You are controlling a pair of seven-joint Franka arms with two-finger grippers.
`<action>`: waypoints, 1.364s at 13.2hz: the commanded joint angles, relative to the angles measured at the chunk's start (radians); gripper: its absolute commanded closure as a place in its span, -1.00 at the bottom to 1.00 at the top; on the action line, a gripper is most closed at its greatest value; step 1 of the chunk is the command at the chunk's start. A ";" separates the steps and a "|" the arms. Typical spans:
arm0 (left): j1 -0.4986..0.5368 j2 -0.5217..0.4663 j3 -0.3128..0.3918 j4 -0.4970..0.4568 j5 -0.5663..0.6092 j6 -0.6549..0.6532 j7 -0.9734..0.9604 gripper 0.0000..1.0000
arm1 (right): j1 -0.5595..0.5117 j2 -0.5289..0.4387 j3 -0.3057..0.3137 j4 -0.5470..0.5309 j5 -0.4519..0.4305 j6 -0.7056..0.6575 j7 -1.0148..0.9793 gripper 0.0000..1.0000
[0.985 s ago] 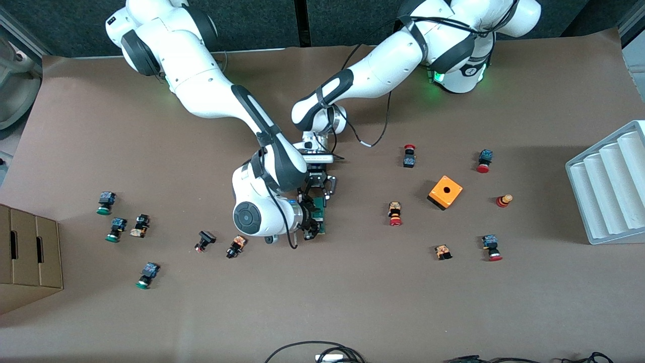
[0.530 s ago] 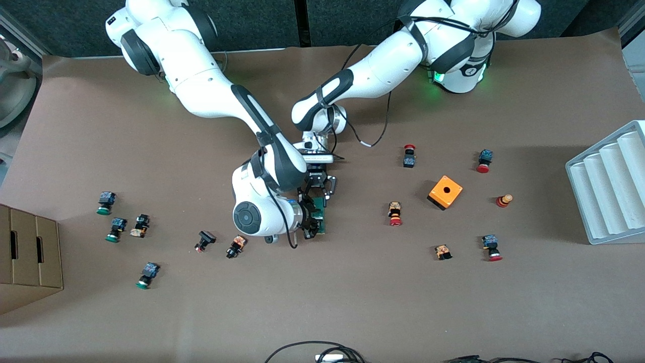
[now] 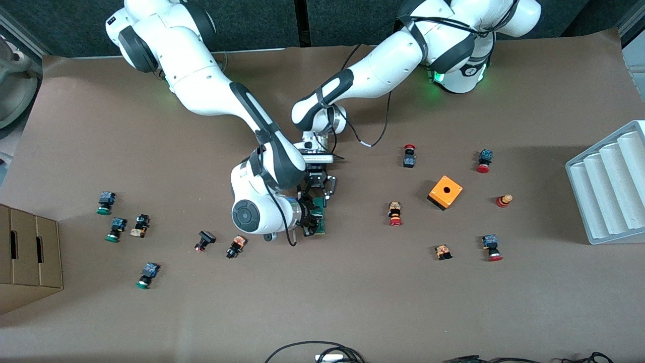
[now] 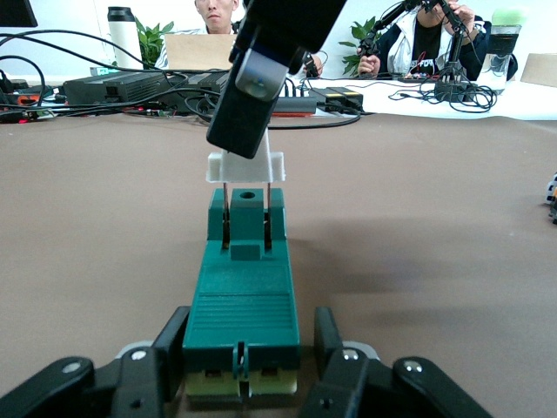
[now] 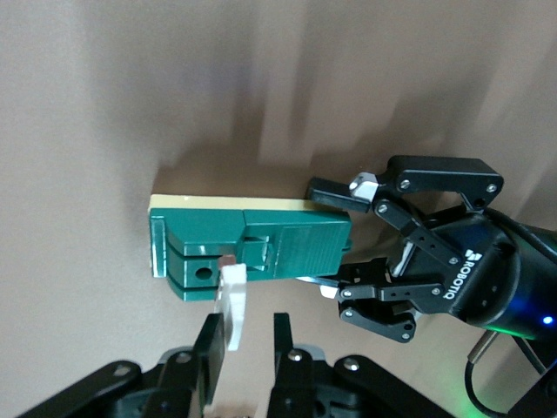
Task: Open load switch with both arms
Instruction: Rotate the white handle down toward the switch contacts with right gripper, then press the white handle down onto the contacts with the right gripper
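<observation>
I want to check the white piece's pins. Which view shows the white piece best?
The left wrist view: the white piece sits raised above the load switch on two thin pins, with one finger of the right gripper against it. The right wrist view shows it edge-on; the front view hides it under the arms.

In the front view the right arm's wrist point(image 3: 262, 212) hides most of the load switch point(image 3: 319, 216).

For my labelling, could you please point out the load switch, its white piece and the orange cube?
load switch point(image 4: 242, 300), left wrist view, green top face.
white piece point(image 4: 246, 166), left wrist view, its front face.
orange cube point(image 3: 445, 192), front view, top face beside its hole.
</observation>
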 commanded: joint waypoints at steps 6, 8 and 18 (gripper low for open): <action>-0.011 0.013 0.011 0.006 0.010 -0.014 -0.006 -0.23 | 0.004 -0.050 0.023 -0.078 -0.045 -0.004 -0.013 0.40; -0.011 0.013 0.011 0.006 0.010 -0.013 -0.006 -0.23 | 0.005 -0.050 0.025 -0.081 -0.046 -0.003 -0.015 0.40; -0.011 0.013 0.011 0.007 0.010 -0.013 -0.006 -0.23 | 0.025 -0.050 0.025 -0.105 -0.080 0.009 -0.019 0.40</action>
